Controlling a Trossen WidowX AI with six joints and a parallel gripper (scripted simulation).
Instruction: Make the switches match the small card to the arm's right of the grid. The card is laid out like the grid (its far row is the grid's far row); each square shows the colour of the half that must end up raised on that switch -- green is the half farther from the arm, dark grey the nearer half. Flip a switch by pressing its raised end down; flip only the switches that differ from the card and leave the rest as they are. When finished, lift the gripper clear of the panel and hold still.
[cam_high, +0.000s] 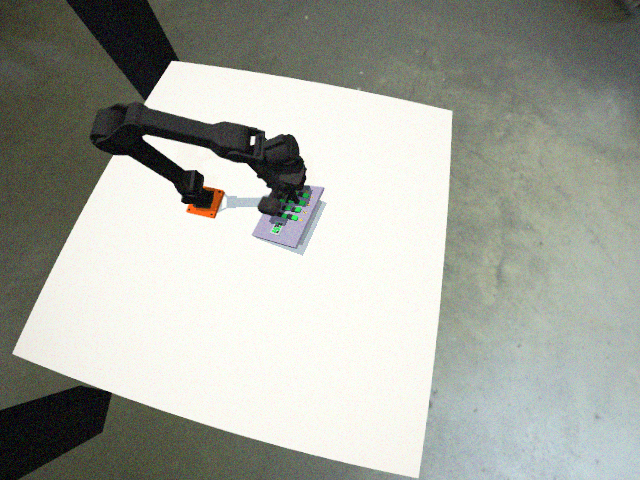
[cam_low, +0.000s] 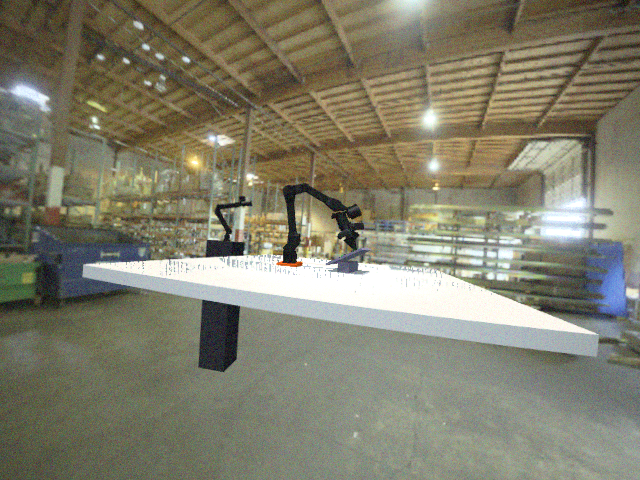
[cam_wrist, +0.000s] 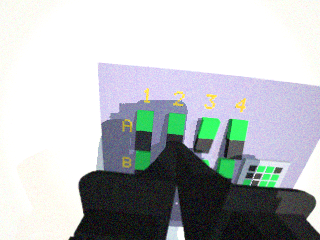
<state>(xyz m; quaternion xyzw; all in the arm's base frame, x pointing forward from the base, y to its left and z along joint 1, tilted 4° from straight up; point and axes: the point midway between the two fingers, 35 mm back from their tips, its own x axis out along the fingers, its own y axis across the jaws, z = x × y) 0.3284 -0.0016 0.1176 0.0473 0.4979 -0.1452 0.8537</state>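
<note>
A tilted lilac switch panel (cam_high: 292, 235) (cam_low: 353, 254) (cam_wrist: 280, 107) stands on the white table (cam_high: 310, 335). It carries rocker switches with green far halves and dark grey near halves, in columns marked 1 to 4 and rows A and B. The small card (cam_high: 277, 227) (cam_wrist: 263, 175) sits at the panel's right. My gripper (cam_wrist: 174, 145) (cam_high: 283, 198) (cam_low: 353, 241) is shut with nothing in it. Its tip lies over the near, dark half of switch A2 (cam_wrist: 176, 123), whose green half shows just beyond it. Whether it touches, I cannot tell. Switches A1 (cam_wrist: 144, 131), A3 (cam_wrist: 207, 134) and A4 (cam_wrist: 236, 136) show beside it. The fingers hide the nearer rows.
The arm's orange base (cam_high: 205, 202) (cam_low: 288, 263) stands left of the panel. A second dark arm on a black pedestal (cam_low: 225, 242) stands beyond the table. The pedestal's lower part shows below the table.
</note>
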